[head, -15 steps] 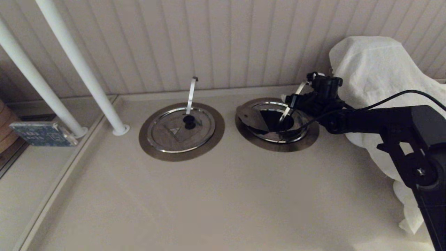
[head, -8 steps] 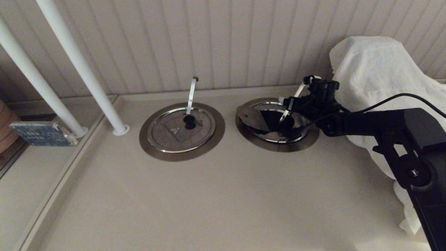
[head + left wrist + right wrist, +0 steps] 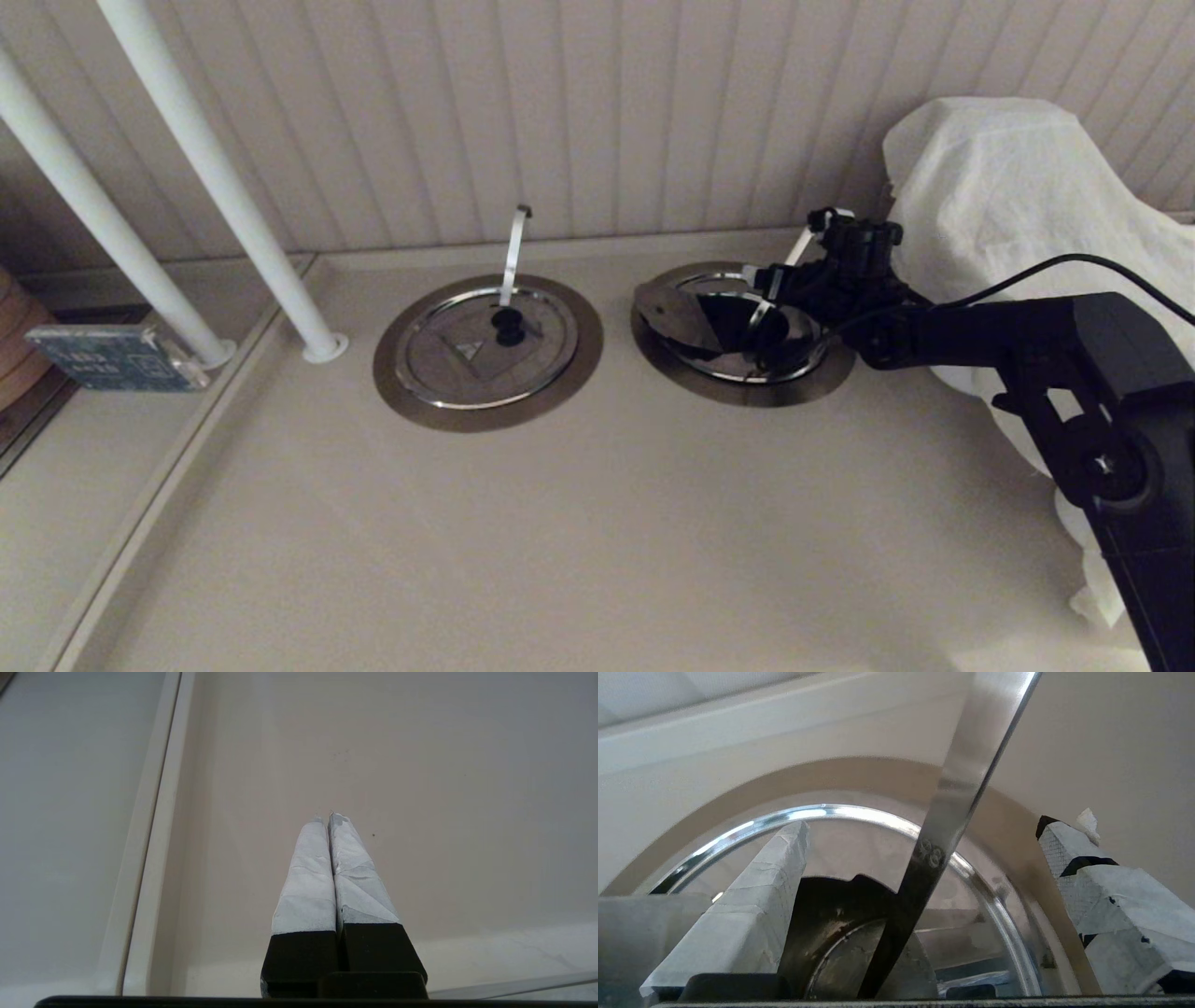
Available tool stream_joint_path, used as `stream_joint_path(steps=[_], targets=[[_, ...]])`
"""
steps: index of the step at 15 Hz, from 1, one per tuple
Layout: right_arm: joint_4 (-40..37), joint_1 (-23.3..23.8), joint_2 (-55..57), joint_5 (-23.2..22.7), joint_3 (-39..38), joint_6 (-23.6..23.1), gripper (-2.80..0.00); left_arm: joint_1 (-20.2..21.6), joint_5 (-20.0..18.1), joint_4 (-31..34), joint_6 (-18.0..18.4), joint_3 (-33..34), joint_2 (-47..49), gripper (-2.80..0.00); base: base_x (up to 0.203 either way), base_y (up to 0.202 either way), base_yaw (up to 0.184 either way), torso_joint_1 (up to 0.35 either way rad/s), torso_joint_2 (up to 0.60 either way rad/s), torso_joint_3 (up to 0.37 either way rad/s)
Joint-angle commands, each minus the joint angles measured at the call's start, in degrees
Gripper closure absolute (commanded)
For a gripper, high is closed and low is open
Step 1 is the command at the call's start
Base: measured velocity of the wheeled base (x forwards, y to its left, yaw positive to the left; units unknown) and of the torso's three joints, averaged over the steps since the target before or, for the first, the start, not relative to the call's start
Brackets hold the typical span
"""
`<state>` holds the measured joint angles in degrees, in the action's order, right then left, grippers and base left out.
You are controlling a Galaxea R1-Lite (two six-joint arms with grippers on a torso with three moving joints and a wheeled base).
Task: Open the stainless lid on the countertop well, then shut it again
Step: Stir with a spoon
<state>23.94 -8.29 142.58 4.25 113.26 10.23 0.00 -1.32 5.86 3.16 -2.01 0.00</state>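
1. Far left of the head view: a small blue patterned box (image 3: 112, 357) on a lower ledge, with two slanted white poles (image 3: 210, 168) running from the upper left down to the counter (image 3: 579, 541).
2. Left of centre: the twin lid (image 3: 485, 347), flat and closed inside its bronze ring, black knob in the middle, near-vertical steel strip (image 3: 513, 254) rising behind it.
3. Right of centre: the countertop well (image 3: 742, 333) with its wide bronze ring; the stainless lid (image 3: 686, 322) tilted in the opening, dark shiny interior showing beside it.
4. Just right of the well: the right gripper (image 3: 780, 289) at the slanted steel strip (image 3: 799, 245), black arm stretching back to the lower right corner.
5. In the right wrist view: the right gripper's (image 3: 924, 858) taped fingers (image 3: 761, 905) spread wide and released, the strip (image 3: 962, 788) standing between them and touching neither, the polished lid rim (image 3: 822, 811) curving behind.
6. Upper right of the head view: a white cloth (image 3: 1018, 215) draped over something bulky against the panelled wall.
7. In the left wrist view: the left gripper (image 3: 329, 816) above bare counter, taped fingertips pressed together, nothing between them.
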Motion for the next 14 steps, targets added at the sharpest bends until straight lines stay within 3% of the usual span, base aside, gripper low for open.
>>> stream_joint_path(steps=[1,3,4,14], targets=[[0.1,0.0,0.4,0.0,0.0,0.1,-2.8,0.0,0.1,0.0,0.0,0.0,-0.1,0.0,0.0,0.0,0.0,0.0,0.0,0.0],[0.1,0.0,0.4,-0.4,0.0,0.1,-2.8,0.0,0.0,0.0,0.0,0.0,-0.1,0.0,0.0,0.0,0.0,0.0,0.0,0.0],[0.1,0.0,0.4,-0.5,0.0,0.1,0.0,0.0,0.0,0.0,0.0,0.0,0.0,0.0,0.0,0.0,0.0,0.0,0.0,0.0],[2.5,-0.3,0.5,-0.3,-0.1,0.0,0.0,0.0,0.0,0.0,0.0,0.0,0.0,0.0,0.0,0.0,0.0,0.0,0.0,0.0]])
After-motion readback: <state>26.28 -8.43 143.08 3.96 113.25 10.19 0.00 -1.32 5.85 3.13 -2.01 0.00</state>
